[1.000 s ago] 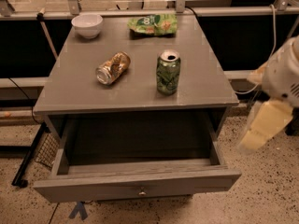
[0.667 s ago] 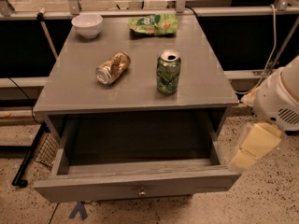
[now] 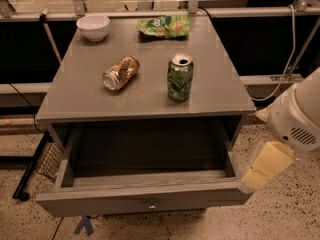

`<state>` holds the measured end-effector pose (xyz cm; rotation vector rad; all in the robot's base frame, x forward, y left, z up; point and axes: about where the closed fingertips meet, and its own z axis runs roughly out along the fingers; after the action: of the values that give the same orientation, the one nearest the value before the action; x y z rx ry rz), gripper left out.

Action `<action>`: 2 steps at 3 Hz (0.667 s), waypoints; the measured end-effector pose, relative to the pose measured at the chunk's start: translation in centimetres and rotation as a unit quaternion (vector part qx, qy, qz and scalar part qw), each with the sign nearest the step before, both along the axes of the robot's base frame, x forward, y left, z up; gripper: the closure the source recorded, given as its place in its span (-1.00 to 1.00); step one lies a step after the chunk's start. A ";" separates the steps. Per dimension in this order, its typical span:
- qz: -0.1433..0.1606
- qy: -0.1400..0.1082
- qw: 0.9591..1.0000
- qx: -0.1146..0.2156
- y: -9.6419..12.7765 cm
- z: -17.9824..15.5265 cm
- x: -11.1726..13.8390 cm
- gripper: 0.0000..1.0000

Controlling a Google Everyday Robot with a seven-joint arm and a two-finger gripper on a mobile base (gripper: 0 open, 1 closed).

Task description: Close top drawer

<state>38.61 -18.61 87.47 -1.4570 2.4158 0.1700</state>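
Note:
The top drawer [image 3: 145,200] is a wide grey wooden drawer under the table top, pulled far out toward me. Its deep box shows empty. Its flat front has one small round metal knob [image 3: 151,204] at the centre. My gripper [image 3: 252,179] is the cream-coloured piece hanging from the white arm [image 3: 297,116] at the right. Its lower end is right by the drawer's front right corner, at about the height of the drawer's top edge. I cannot tell whether it touches the drawer.
On the grey table top [image 3: 75,91] stand an upright green can [image 3: 180,77], a crushed gold can [image 3: 120,73] lying on its side, a white bowl [image 3: 93,27] and a green snack bag [image 3: 165,26]. A wire mesh basket [image 3: 50,161] sits left of the drawer. Speckled floor surrounds the table.
My arm and gripper have moved down and to the left, from beside the table's right side to the drawer's front right corner. The drawer has not moved.

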 end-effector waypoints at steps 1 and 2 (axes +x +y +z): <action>-0.037 0.011 0.999 0.007 0.9 -3.4 -1.1 -1.00; -0.065 0.023 0.997 0.021 1.6 -6.0 -1.8 -1.00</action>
<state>36.78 -16.99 81.44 -1.2860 2.5194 0.2243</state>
